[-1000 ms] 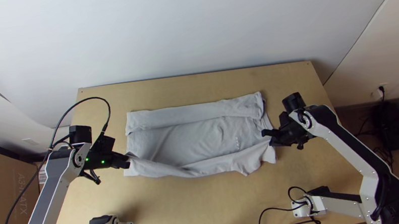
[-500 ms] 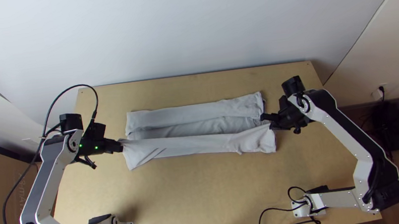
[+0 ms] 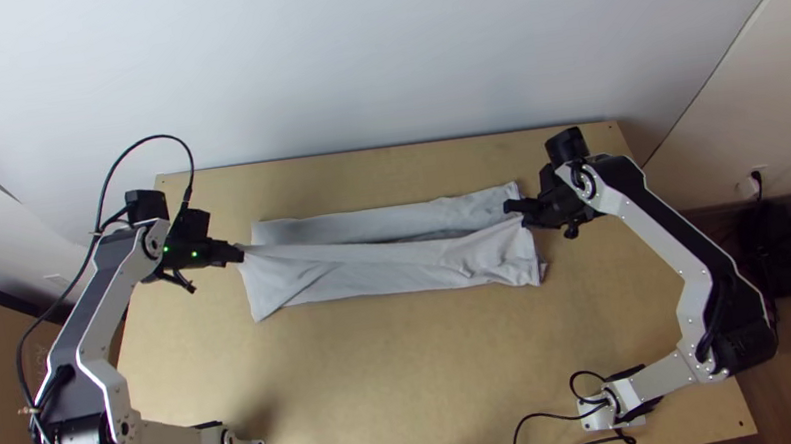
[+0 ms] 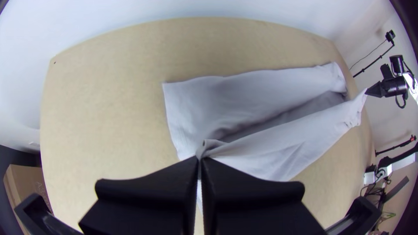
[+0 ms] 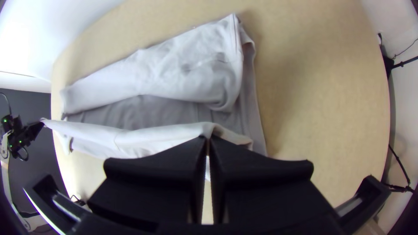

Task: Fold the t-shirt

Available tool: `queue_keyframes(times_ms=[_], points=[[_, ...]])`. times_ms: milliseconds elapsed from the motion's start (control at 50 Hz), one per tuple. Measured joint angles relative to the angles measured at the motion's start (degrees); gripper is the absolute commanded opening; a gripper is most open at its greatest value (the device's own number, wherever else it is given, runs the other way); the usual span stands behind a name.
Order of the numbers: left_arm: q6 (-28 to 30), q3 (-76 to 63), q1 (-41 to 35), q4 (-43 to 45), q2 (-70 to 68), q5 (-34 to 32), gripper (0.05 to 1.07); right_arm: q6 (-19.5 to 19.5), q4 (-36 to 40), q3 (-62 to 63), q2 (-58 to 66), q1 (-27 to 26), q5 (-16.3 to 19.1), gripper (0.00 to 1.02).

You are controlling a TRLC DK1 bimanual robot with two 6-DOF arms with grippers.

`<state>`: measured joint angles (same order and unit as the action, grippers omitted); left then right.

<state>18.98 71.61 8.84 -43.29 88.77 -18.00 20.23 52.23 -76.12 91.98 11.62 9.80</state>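
Top view: the light grey cloth t-shirt (image 3: 362, 275) lies partly folded, a flap stretched between the wide-fingered black left gripper (image 3: 240, 255) and matching right gripper (image 3: 516, 215). Left wrist view: fingers (image 4: 152, 187) together, clamped on a flap corner. Right wrist view: fingers (image 5: 257, 174) likewise pinch its opposite end.

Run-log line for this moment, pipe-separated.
task: fold t-shirt | far strip folded in | near flap lifted, not laid down | left gripper: shut on flap's left end | right gripper: shut on flap's right end
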Motion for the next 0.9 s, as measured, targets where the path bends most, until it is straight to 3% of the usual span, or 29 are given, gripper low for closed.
queue_keyframes(times_ms=[580, 860, 900], points=[[-2.58, 16.65, -3.28, 1.44, 18.47, 0.22, 0.08, -1.25, -4.37, -16.65, 21.18, -1.03, -0.46, 0.02], [-3.19, 18.38, -2.97, 1.9, 23.52, 0.92, 0.08, -1.25, -5.68, -19.52, 26.45, -2.91, -1.51, 0.03], [-3.65, 18.05, -2.84, 2.38, 23.76, 1.03, 0.17, -1.25, -5.73, -19.52, 26.47, -2.97, -1.53, 0.15]])
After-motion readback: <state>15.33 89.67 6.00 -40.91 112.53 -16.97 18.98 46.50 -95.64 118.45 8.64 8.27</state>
